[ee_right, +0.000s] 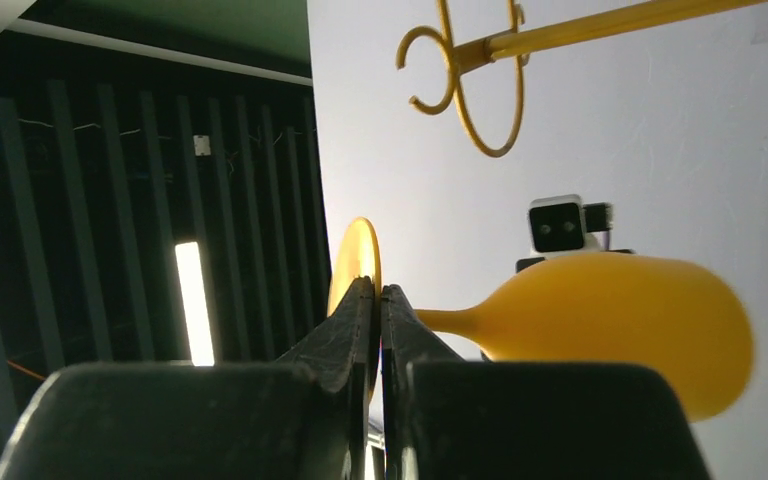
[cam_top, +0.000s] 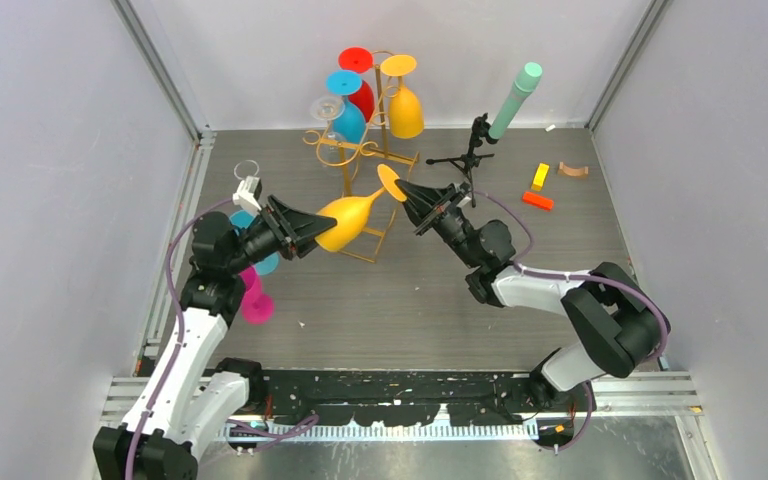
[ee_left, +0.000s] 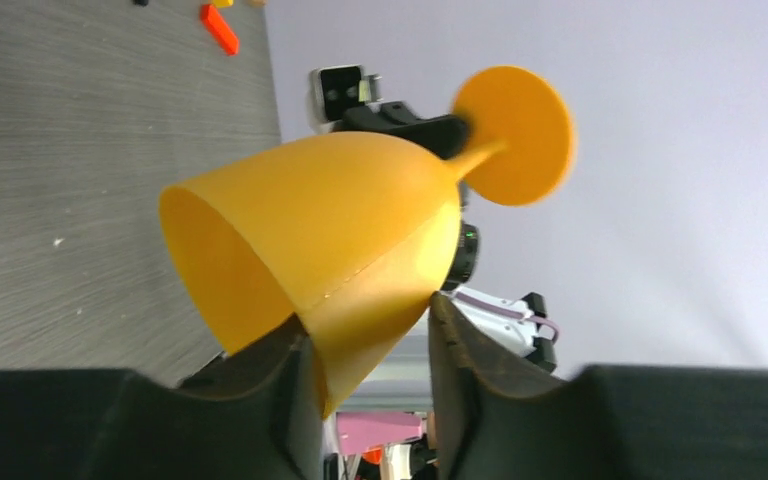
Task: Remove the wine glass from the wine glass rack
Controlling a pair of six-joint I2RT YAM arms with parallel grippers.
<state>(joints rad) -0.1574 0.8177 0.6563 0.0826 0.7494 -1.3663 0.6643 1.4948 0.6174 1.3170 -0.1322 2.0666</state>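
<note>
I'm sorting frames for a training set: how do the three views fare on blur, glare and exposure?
Top view: evenly lit, sharp throughout. Left wrist view: the yellow glass is crisp at its rim, softer at its foot; the left end effector is nearly black. Right wrist view: left half dark, one light strip blown out, the glass's bowl smeared.

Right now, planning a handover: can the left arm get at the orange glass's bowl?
Likely yes: the left gripper flanks the bowl wall of the orange glass, and the right gripper pinches only its foot.
</note>
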